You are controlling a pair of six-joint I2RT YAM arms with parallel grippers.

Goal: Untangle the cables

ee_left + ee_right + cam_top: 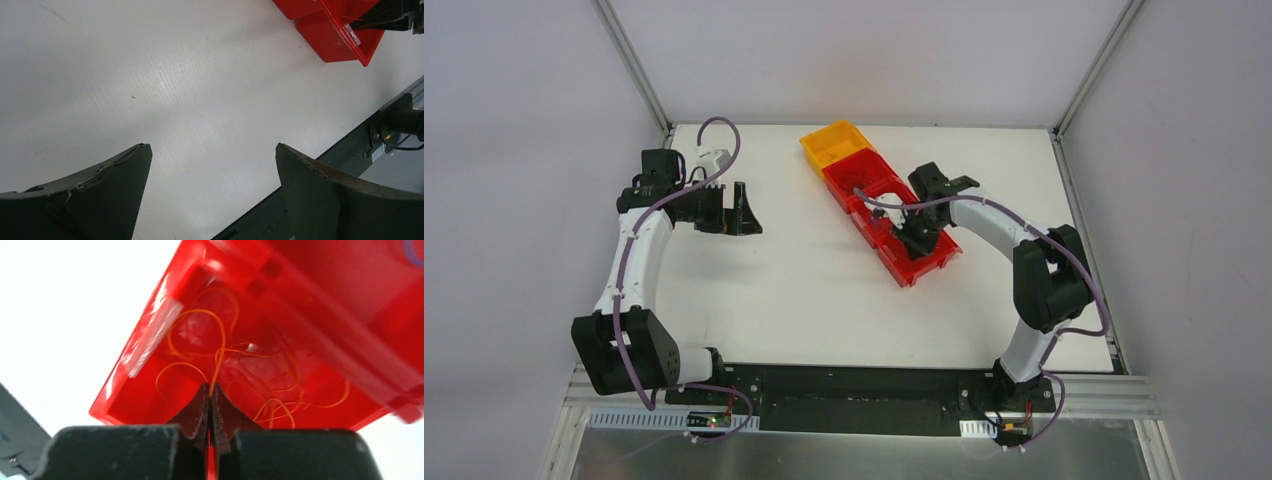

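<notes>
1. The right hand [210,390] is down inside the red bin [320,305] at the near end of the bin row. Its fingers are pinched fully together w/ one orange strand caught right btwn the tips.
2. The cables [218,365] are a loose, curly mess of thin orange wire lying on the floor of that same bin. The pinched strand runs up from the tips into a big loop, and the rest of the curls spread just beyond the hand, mostly toward the right of the wrist view.
3. The left hand [213,146] is spread wide open w/ nothing in it. It hangs over bare table [150,75], well apart from the bins and the cables.
4. From the top cam, a yellow bin [836,143] sits at the far end of the row.
</notes>
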